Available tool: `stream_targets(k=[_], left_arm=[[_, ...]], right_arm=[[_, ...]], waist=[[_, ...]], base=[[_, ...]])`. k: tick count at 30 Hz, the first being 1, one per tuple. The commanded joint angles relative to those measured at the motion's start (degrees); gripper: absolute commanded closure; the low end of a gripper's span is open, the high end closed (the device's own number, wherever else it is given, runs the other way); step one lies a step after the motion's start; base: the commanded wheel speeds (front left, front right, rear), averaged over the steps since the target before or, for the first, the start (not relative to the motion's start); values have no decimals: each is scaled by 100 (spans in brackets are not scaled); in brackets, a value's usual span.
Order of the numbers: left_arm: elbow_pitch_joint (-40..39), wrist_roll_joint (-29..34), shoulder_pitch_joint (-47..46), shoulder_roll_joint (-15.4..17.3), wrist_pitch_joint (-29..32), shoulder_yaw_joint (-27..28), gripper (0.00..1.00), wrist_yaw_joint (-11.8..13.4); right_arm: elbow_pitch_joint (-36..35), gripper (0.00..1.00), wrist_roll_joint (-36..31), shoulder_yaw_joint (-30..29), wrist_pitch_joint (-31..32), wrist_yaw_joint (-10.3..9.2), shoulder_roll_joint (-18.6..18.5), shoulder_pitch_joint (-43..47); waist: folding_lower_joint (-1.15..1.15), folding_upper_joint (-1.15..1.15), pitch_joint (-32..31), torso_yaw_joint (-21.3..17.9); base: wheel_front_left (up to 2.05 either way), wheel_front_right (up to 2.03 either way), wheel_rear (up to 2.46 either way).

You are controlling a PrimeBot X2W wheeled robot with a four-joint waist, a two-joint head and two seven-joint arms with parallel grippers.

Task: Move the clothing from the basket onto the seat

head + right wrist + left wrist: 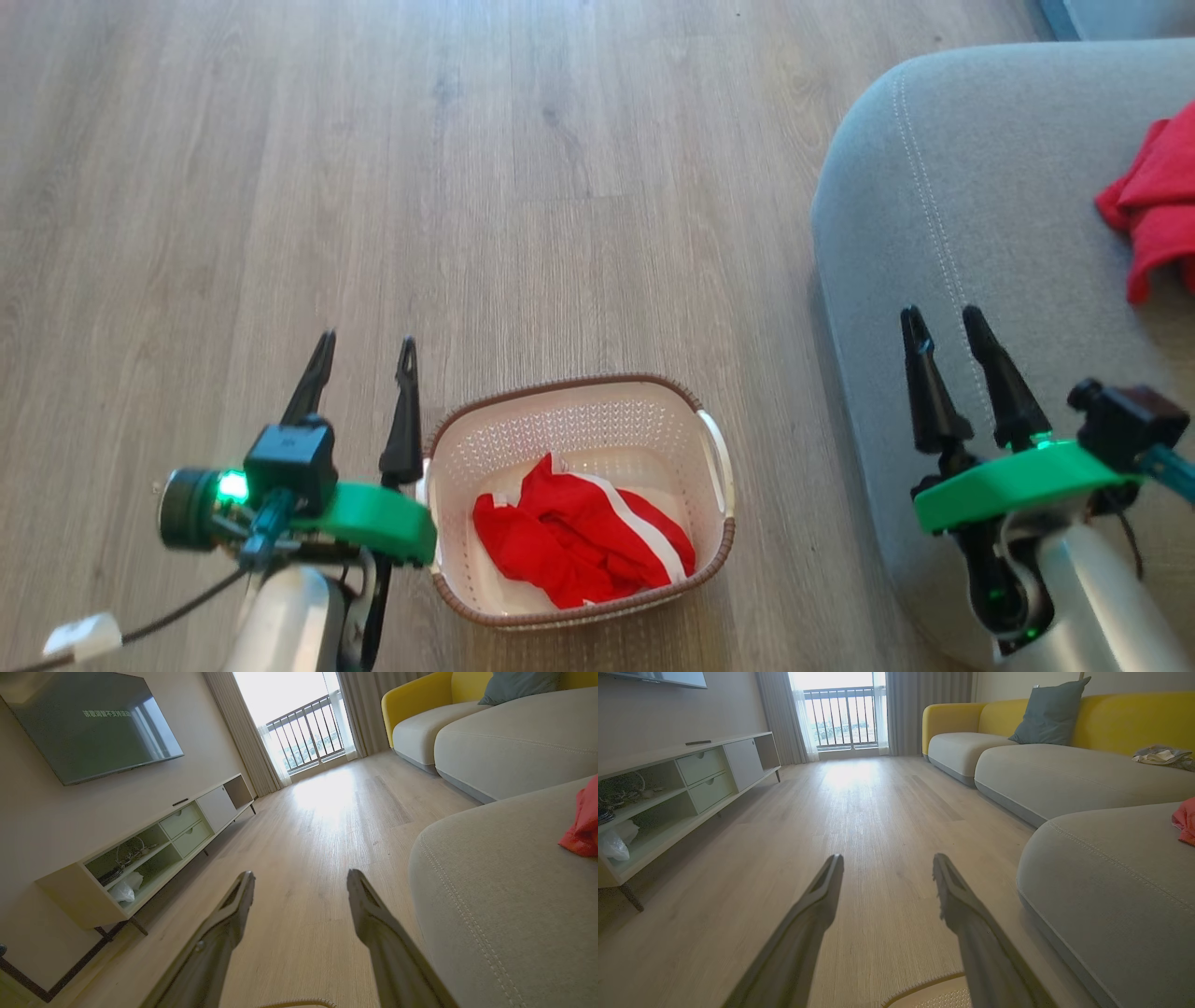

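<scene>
Two red soft garments are here. One striped garment [583, 546] lies crumpled in the single oval, perforated cream basket [560, 429], just right of the left gripper [366, 345]. Its white stripe runs diagonally across the basket. One plain garment [1153, 210] lies on the grey fabric seat [980, 233], ahead and right of the right gripper [941, 317]. Both grippers have fingers apart and hold nothing.

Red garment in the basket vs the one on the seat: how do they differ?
The striped garment lies crumpled in the basket; the plain garment lies on the seat. The striped garment shows a white band; the plain garment shows none, though the frame edge cuts it off. Both are bright red fabric.
</scene>
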Motion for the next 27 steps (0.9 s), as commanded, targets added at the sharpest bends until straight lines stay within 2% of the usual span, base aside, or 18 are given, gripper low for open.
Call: stream_targets(k=[1, 10, 27], left_arm=[[-204, -34, -112, -21, -28, 234, 0, 51], [-134, -95, 129, -30, -28, 243, 0, 198], [-4, -140, 153, -31, -28, 86, 0, 185]], right_arm=[[-242, 0, -99, 28, -36, 0, -12, -75], [-356, 0, -818, -406, -36, 0, 438, 385], [-277, 0, -1156, -484, -37, 0, 611, 534]], waist=[[0, 0, -16, 15], [0, 0, -37, 117], [0, 0, -24, 154]], base=[[0, 0, 0], [0, 0, 0], [0, 0, 0]])
